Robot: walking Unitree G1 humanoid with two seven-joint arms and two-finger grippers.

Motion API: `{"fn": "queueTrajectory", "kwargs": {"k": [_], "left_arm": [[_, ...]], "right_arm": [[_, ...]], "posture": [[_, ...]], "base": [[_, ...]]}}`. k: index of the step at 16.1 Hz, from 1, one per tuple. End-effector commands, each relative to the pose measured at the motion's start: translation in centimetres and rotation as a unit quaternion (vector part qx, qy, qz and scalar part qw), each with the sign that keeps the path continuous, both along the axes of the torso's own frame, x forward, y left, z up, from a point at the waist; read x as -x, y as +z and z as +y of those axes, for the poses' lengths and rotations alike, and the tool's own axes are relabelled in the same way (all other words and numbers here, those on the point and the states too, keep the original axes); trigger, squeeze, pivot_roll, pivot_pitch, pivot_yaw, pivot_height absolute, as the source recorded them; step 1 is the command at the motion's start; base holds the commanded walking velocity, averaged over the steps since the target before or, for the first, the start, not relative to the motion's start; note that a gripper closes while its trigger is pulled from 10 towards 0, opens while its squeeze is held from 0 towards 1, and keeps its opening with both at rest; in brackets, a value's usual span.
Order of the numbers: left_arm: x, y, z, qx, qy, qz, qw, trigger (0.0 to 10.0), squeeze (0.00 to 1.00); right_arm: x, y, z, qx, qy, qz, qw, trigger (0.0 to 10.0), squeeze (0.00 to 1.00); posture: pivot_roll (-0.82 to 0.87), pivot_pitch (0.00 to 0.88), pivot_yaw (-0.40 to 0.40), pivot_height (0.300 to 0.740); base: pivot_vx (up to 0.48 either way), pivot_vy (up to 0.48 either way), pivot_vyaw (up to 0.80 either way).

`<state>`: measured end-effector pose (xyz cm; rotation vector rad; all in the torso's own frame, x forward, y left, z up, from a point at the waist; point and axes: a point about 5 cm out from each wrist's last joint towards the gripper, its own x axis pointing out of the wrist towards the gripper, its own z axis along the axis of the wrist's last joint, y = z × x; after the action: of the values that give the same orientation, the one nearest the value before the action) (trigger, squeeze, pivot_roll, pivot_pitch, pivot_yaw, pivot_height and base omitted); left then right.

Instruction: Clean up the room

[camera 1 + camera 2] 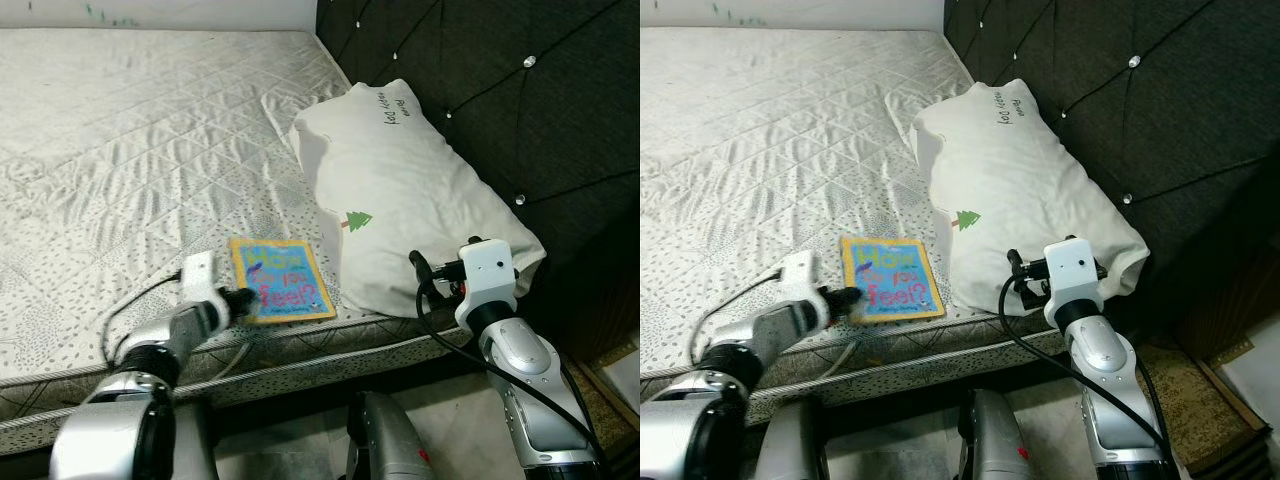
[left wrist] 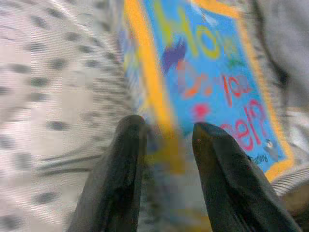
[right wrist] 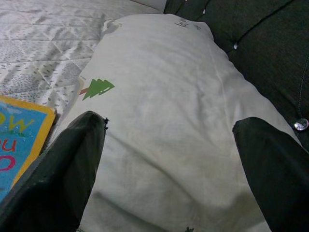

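A thin picture book (image 1: 282, 278) with a blue cover and yellow border lies flat on the mattress (image 1: 120, 150) near its front edge, just left of a white pillow (image 1: 400, 200) with a small green tree print. My left gripper (image 1: 243, 298) is at the book's near left edge. In the left wrist view its fingers (image 2: 128, 159) stand open with the yellow border (image 2: 159, 111) between them. My right gripper (image 3: 169, 121) is wide open, hovering at the pillow's near end with nothing between its fingers.
A dark tufted headboard (image 1: 520, 100) rises behind the pillow on the right. The bed's front edge (image 1: 300, 365) runs right in front of me. A strip of floor (image 1: 620, 375) shows at the far right.
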<state>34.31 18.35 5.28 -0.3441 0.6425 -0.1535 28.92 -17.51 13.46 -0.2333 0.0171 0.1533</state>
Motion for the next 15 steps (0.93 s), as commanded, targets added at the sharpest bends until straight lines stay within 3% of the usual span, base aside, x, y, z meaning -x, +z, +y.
{"fn": "queueTrajectory", "kwargs": {"k": [1,3,6,11,13,15], "left_arm": [[-0.3,0.3,0.1,-0.013,0.005,-0.006,1.0,10.0,1.0],[-0.3,0.5,1.7,-0.046,0.035,-0.014,0.998,10.0,1.0],[-0.6,1.0,2.3,-0.068,0.045,-0.031,0.996,10.0,1.0],[-2.5,4.8,0.4,-0.085,0.084,-0.183,0.976,10.0,1.0],[-2.4,5.2,-0.2,-0.075,0.092,-0.206,0.971,10.0,1.0],[-1.9,5.2,-2.6,-0.06,0.053,-0.222,0.972,10.0,1.0]], "right_arm": [[-0.2,0.3,-0.3,0.002,0.0,-0.004,1.0,10.0,0.0],[-0.3,0.3,-0.4,0.004,0.0,-0.004,1.0,10.0,0.0],[-0.4,0.3,-0.4,0.005,0.001,-0.005,1.0,10.0,0.0],[-0.6,0.2,0.2,0.0,0.005,-0.008,1.0,10.0,0.0],[-0.6,0.2,0.3,-0.001,0.007,-0.008,1.0,10.0,0.0],[-0.7,0.2,0.4,-0.002,0.007,-0.01,1.0,10.0,0.0]], "posture": [[-0.1,0.076,-0.126,0.554],[-0.1,0.075,-0.126,0.554],[-0.09,0.076,-0.125,0.554],[-0.08,0.079,-0.124,0.554],[-0.08,0.079,-0.122,0.554],[-0.07,0.081,-0.117,0.554]], "base": [[0.0,0.0,0.0],[0.0,0.0,0.0],[0.0,0.0,0.0],[0.0,0.0,0.0],[0.0,0.0,0.0],[0.0,0.0,0.0]]}}
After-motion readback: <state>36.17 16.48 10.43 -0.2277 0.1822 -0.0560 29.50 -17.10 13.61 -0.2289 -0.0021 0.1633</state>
